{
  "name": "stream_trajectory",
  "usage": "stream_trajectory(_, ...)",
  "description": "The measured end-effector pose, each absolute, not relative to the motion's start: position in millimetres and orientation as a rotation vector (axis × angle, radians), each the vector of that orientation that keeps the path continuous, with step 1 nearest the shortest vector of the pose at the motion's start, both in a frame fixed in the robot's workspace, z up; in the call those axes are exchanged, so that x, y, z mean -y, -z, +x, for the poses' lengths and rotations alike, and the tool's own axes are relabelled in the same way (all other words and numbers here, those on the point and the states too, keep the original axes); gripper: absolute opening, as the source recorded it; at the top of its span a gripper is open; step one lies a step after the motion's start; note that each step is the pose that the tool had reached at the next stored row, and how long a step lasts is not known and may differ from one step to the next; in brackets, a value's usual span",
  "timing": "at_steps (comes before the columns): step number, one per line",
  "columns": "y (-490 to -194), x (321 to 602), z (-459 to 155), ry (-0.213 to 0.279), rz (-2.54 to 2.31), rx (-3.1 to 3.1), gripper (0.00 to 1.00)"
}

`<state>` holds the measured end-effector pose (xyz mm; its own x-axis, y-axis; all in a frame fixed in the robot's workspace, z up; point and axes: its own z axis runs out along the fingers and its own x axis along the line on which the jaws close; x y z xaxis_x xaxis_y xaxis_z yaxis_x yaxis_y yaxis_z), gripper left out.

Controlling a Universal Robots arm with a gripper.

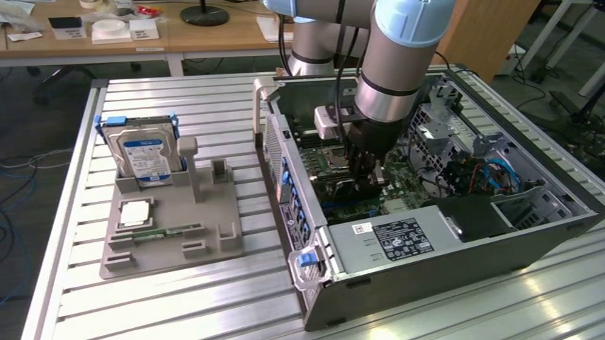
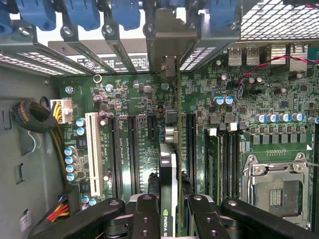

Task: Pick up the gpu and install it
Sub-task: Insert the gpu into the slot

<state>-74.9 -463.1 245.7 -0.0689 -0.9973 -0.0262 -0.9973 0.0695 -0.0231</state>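
Clamped black tool (image 2: 169, 219) on thin green gpu card (image 2: 168, 164) with NVIDIA-marked cooler, edge-on above green motherboard (image 2: 279, 109) slots inside open grey computer case (image 1: 529, 234). Stood blue-white-labelled silver hard drive (image 1: 144, 157) at case's nine o'clock.

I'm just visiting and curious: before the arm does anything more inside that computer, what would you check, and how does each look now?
1. Card held: the hand grips the gpu edge-on. Ok.
2. Hand inside the computer case, over the motherboard. Ok.
3. Card's metal bracket at the rear slot openings. Ok.
4. Card fully seated in its slot: cannot tell.
5. Red wire lies apart from the card. Ok.
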Motion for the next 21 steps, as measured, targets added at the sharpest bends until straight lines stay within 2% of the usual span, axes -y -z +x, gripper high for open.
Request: stream_trajectory(21,-245.3,463.1,-74.9,-0.008,-2.117,-2.269,0.27)
